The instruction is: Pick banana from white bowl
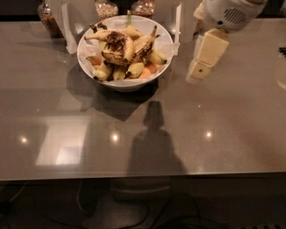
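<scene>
The white bowl (pixel 166 44) stands at the back of the grey table, left of centre. It is heaped with fruit. Brown-mottled overripe bananas (pixel 117 44) lie on top, over short greenish-yellow bananas (pixel 135 69) along the front. My gripper (pixel 202 62) hangs in the air to the right of the bowl, apart from it and above the table. Its cream-coloured fingers point down and to the left.
Glass jars with dark contents (pixel 48 19) stand at the back left, with more jars (pixel 106 8) behind the bowl. Clear upright holders (pixel 68 27) flank the bowl. The table's front edge (pixel 143 175) runs across the lower part of the view. The arm's shadow (pixel 154 143) falls on the table.
</scene>
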Robot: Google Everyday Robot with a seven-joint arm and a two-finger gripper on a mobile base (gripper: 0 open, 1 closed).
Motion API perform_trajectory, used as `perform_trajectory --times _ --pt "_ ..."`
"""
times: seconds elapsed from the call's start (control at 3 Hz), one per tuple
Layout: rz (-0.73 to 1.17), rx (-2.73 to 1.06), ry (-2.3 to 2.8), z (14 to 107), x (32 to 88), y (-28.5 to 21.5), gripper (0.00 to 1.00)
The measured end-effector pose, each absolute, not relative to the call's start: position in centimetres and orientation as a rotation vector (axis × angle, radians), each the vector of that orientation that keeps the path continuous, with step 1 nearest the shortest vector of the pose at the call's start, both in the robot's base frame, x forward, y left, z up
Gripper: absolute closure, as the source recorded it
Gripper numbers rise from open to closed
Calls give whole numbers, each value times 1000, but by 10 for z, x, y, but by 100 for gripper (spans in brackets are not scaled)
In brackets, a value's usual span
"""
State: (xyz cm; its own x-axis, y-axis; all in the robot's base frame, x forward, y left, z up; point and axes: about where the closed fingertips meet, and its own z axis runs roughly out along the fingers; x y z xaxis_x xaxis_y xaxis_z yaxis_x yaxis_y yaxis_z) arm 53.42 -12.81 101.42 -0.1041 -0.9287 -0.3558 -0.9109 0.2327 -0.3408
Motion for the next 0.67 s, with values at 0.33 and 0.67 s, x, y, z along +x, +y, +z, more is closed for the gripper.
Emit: perform_trajectory --times 0.33,0.67 --pt "-26 -1680 1947 1023 565 -95 0" --pt "-1 -1705 1885 1025 596 -68 0"
